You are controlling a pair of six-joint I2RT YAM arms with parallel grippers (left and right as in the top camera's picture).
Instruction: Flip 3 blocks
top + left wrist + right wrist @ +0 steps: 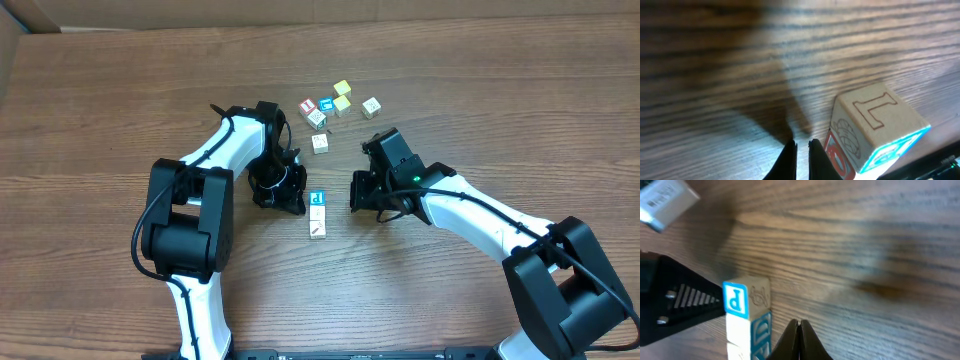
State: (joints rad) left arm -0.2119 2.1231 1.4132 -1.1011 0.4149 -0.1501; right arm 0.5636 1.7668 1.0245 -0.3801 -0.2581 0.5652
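Three pale alphabet blocks lie in a short row at the table's middle: one with a blue P face (317, 199), a middle one (317, 215) and a near one (317, 231). My left gripper (298, 208) sits just left of the row, shut and empty. In the left wrist view its tips (801, 146) stand beside a block (875, 122) with an L on top, a red-bordered side and a blue side. My right gripper (354, 195) is just right of the row, shut on nothing. In the right wrist view its tips (798, 325) are close to the blue P block (747, 300).
Farther back lies a loose cluster of cubes: a red-faced one (308, 106), a blue-marked one (327, 104), two yellow ones (342, 88), (342, 103), a pale one (371, 107), and a single cube (320, 143) nearer the row. Both arms flank the row.
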